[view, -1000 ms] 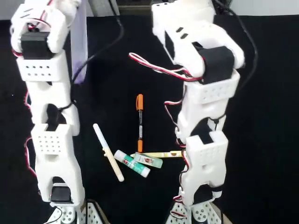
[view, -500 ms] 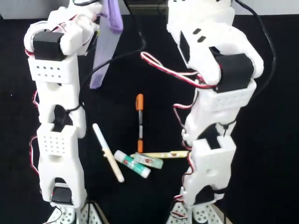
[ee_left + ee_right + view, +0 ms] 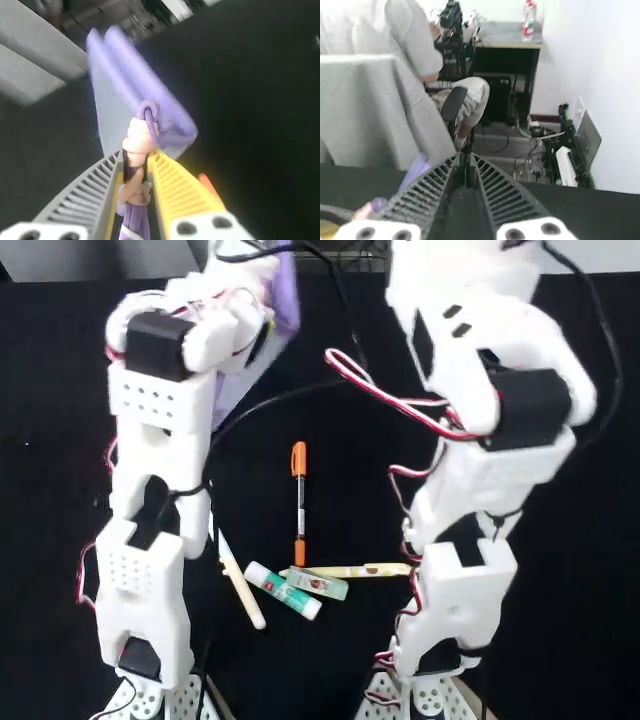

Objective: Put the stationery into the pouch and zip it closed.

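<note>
Free black table (image 3: 575,570) outside left arm (image 3: 150,540) and right arm (image 3: 465,580); between them, blocked by orange marker (image 3: 299,490), glue stick (image 3: 283,591), cream pen (image 3: 243,595).

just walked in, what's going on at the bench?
The left gripper is shut on the zipper pull of the purple pouch, holding it up over the black table. The right gripper is shut and empty. The orange pen, glue stick and other stationery lie loose on the table, none in the pouch yet.
</note>
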Available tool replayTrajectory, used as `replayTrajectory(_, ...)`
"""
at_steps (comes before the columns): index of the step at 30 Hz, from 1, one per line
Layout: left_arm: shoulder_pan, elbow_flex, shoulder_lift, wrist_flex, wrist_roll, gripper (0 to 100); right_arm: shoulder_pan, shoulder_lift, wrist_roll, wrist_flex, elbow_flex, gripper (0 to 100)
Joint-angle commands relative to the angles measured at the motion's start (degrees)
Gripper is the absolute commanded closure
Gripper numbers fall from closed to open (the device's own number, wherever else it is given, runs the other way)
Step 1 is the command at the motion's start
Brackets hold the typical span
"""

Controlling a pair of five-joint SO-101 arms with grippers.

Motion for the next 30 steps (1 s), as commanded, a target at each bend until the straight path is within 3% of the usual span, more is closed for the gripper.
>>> replayTrajectory(1,0.75,15.96,-10.46,0.18,0.88,97,3.60,-4.18,0.00,-1.14,-2.07,98.2)
replayTrajectory(12,10.68,57.89,-32.44,-0.18,0.88,97,4.75,-5.41,0.18,-0.26,-2.07,98.2)
replayTrajectory(21,1.45,88.31,-50.37,-9.85,0.53,97,4.66,-5.41,-0.09,0.97,-1.98,98.2)
replayTrajectory(30,0.22,113.54,-81.05,-19.52,0.88,97,4.66,-5.23,-0.18,2.11,-1.98,98.2)
